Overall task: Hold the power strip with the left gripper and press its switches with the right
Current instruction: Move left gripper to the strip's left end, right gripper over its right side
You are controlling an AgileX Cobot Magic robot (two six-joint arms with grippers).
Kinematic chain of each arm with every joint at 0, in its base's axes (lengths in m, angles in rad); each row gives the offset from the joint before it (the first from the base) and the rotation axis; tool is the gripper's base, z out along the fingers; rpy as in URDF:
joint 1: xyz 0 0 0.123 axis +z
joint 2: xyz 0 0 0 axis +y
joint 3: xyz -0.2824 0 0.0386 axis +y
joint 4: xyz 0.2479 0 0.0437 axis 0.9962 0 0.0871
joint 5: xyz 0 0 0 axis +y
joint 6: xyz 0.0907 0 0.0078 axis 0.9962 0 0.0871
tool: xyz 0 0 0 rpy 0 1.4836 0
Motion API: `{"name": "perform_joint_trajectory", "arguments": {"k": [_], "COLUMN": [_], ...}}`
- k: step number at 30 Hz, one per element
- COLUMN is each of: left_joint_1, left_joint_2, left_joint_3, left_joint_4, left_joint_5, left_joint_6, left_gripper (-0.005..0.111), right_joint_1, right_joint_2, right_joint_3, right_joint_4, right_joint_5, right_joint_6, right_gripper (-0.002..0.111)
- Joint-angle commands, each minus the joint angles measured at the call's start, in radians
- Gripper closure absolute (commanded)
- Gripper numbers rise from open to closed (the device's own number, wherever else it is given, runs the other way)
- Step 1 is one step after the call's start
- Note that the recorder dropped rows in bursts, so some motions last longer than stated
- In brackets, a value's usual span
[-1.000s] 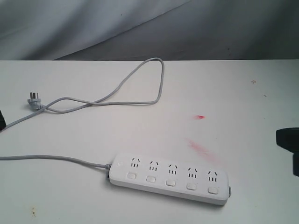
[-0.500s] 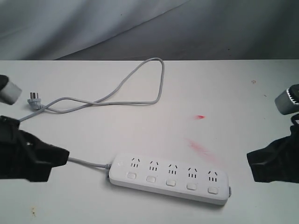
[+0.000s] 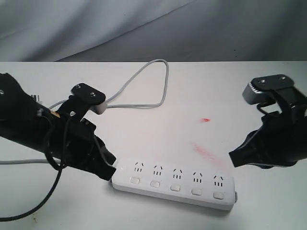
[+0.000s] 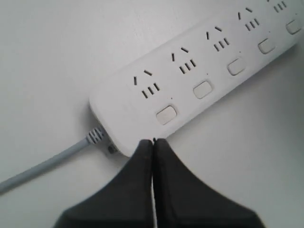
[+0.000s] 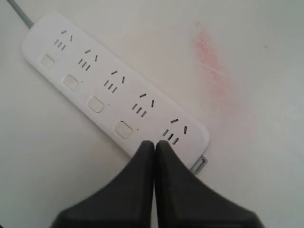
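Left gripper (image 4: 153, 141), fingers together, sits at the strip's (image 4: 190, 80) cord (image 4: 47, 164) end; it looks light, stiff, slick, so you clamp across there

A white strip (image 3: 175, 184) near the counter's front edge carries five clusters of dark slots above a row of white switches (image 3: 175, 187) outlined in faint grey, and trails a pale grey cord (image 3: 144, 76) toward the back edge. The white counter (image 3: 240, 86) is stained right of centre by a pink-red smear (image 3: 205, 151) and a smaller bright red spot (image 3: 206, 120). The left gripper (image 3: 109, 172) and right gripper (image 3: 233, 159) are black, with a small orange mark (image 3: 57, 114) on the black left arm (image 3: 24, 124) and a grey bar (image 3: 266, 88) on the black right arm (image 3: 283, 139).
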Motion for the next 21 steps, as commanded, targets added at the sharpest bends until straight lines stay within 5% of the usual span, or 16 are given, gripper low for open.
{"name": "perform_joint_trajectory", "arguments": {"k": [1, 21], "left_joint_1": [-0.022, -0.024], "left_joint_2": [0.072, 0.281], "left_joint_3": [-0.049, -0.171], "left_joint_4": [0.018, 0.144], "left_joint_5": [-0.025, -0.003], "left_joint_6": [0.012, 0.011], "left_gripper": [0.107, 0.107], "right_joint_1": [0.061, 0.093], "right_joint_2": [0.090, 0.277], "right_joint_3": [-0.005, -0.109], "right_joint_4": [0.010, 0.014], "right_joint_5": [-0.044, -0.037], "right_joint_6": [-0.032, -0.044], "right_gripper": [0.108, 0.108]}}
